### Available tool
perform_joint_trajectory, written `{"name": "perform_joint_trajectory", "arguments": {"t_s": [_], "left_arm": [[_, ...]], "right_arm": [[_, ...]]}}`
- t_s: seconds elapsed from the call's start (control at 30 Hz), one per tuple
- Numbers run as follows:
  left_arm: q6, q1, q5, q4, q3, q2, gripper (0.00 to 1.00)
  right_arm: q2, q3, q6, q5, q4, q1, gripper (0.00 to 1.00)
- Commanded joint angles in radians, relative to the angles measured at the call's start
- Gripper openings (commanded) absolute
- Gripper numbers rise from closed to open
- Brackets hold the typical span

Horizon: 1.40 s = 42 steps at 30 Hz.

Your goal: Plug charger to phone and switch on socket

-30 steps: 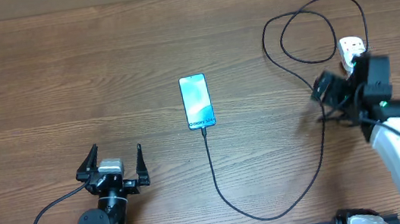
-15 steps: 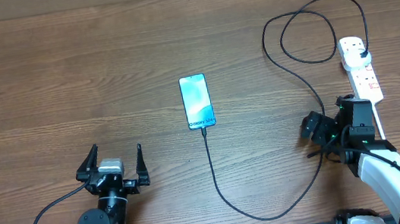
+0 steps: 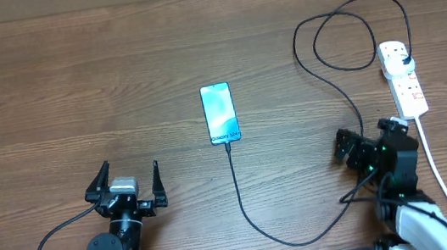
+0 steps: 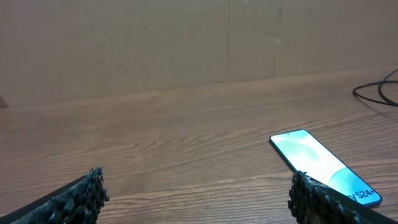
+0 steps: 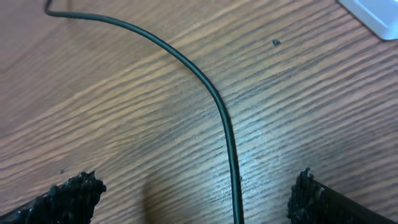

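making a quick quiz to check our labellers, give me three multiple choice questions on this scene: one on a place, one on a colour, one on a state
1. On which side of the phone does the socket lie?
A) the left arm's side
B) the right arm's side
C) under it

2. What colour is the charger cable?
A) white
B) black
C) red

3. The left gripper is:
A) shut on the phone
B) shut on the charger
C) open, holding nothing

Answers:
1 B, the overhead view shows the socket far out on the right arm's side.
2 B, it is a thin black line from phone to socket.
3 C, its fingers stand wide apart with nothing between them.
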Motion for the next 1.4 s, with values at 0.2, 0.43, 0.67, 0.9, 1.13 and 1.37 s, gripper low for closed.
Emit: {"name": "perform_joint_trajectory", "arguments": {"t_s": [0.2, 0.43, 0.67, 0.9, 1.13, 1.37], "left_arm": [[0.015, 0.0, -0.003, -0.002, -0.003, -0.011, 1.0], [0.015, 0.0, -0.003, -0.002, -0.003, -0.011, 0.99], [0.015, 0.0, -0.003, -0.002, -0.003, -0.011, 1.0], [0.015, 0.0, -0.003, -0.002, -0.003, -0.011, 1.0], [0.015, 0.0, -0.003, -0.002, -0.003, -0.011, 1.0], [0.015, 0.0, -0.003, -0.002, -0.003, -0.011, 1.0]], "right_arm": [[-0.135, -0.117, 0.0, -0.012, 0.041, 0.003, 1.0], [-0.242, -0.116, 0.0, -0.012, -0.097, 0.003, 1.0], [-0.38, -0.116, 0.0, -0.017, -0.208, 0.003, 1.0], [-0.575, -0.116, 0.0, -0.018, -0.319, 0.003, 1.0], [-0.72, -0.116, 0.0, -0.069, -0.317, 0.003, 1.0], [-0.847, -0.116, 0.0, -0.081, -0.315, 0.024, 1.0]]}}
